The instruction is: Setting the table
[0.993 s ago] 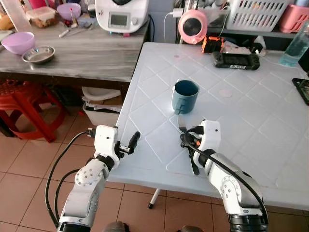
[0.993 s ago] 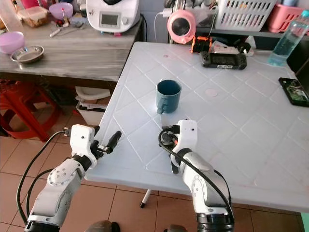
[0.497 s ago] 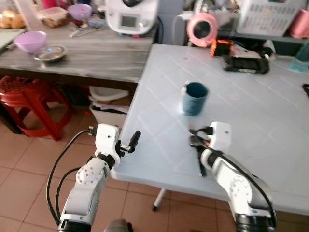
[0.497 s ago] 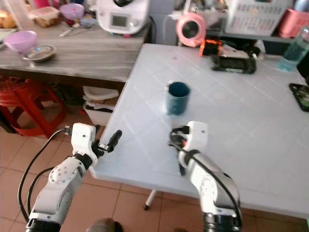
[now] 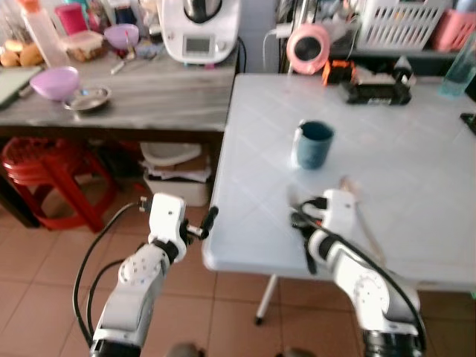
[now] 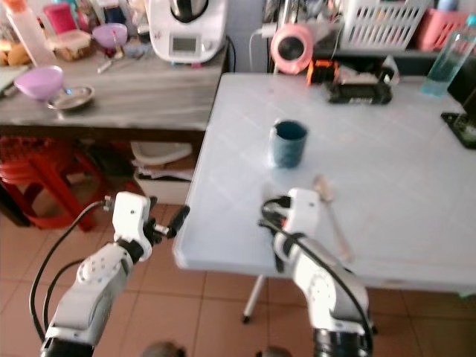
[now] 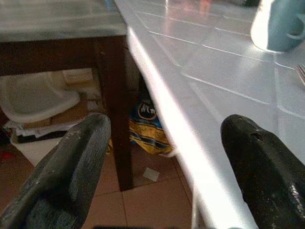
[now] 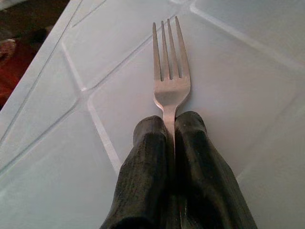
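Mug [image 5: 313,143] set; spoon [image 6: 332,214] at its 5 o'clock. Right gripper [image 8: 170,125] clamps fork [image 8: 168,78], unplaced. Left gripper [image 7: 162,167] apart, idle.

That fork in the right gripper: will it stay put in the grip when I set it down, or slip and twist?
The fork looks like thin polished metal, so probably stiff and light, unlikely to bend. The right gripper pinches only its narrow neck between smooth black fingers, so it may pivot or slide if bumped. The white table looks glossy; once released it could skid rather than roll.

L tool [image 7: 157,157] fingers apart; R tool [image 8: 172,129] fingers pinched together.
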Robot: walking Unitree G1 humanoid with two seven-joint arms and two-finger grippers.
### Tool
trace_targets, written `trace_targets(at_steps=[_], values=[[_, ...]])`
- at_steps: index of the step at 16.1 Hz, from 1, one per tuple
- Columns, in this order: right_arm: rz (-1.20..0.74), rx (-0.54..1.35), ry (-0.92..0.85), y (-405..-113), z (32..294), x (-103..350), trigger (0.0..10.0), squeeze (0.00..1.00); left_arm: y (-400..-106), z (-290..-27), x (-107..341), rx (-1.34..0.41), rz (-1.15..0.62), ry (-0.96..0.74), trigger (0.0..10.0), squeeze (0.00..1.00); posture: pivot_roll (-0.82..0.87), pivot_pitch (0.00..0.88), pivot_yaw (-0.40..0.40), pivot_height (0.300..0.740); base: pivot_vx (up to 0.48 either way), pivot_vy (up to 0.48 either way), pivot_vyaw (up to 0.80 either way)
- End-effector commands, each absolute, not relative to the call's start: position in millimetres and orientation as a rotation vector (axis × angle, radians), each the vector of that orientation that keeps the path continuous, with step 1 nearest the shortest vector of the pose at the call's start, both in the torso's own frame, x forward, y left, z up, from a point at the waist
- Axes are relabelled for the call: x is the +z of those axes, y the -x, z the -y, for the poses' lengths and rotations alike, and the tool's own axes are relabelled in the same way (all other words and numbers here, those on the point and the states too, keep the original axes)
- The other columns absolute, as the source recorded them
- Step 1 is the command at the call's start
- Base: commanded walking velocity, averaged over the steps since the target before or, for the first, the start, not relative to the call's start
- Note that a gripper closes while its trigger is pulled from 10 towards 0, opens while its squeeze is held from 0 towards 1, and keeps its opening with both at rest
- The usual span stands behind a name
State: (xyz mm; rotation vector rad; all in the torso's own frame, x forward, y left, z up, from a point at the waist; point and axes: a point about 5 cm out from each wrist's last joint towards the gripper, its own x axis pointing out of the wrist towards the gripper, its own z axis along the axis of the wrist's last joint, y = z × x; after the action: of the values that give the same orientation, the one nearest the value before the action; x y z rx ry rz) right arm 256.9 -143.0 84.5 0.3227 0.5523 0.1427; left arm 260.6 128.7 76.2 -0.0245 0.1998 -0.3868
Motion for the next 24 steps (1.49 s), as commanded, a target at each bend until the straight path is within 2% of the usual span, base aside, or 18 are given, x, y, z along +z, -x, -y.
trace_targets(at_steps=[1, 9, 15, 24], values=[[-0.656, 0.188, -0.345, -249, 127, 69, 10.0, 0.00, -261, -137, 77, -0.369, -0.204, 0.003, 10.0, 0.00, -0.05, 0.000, 0.020, 0.740, 0.000, 0.480, 0.00], [-0.600, 0.177, -0.278, -253, 129, 72, 10.0, 0.00, -263, -134, 82, -0.403, -0.153, 0.008, 10.0, 0.00, -0.06, 0.000, 0.023, 0.740, 0.000, 0.471, 0.00], [-0.505, 0.142, -0.206, -262, 134, 83, 10.0, 0.00, -265, -131, 84, -0.412, -0.127, 0.010, 10.0, 0.00, -0.06, 0.000, 0.024, 0.740, 0.296, 0.374, 0.00], [-0.312, 0.040, -0.150, -283, 149, 107, 10.0, 0.00, -269, -130, 86, -0.380, -0.091, 0.012, 10.0, 0.00, -0.06, 0.000, 0.023, 0.740, 0.437, 0.030, 0.00]])
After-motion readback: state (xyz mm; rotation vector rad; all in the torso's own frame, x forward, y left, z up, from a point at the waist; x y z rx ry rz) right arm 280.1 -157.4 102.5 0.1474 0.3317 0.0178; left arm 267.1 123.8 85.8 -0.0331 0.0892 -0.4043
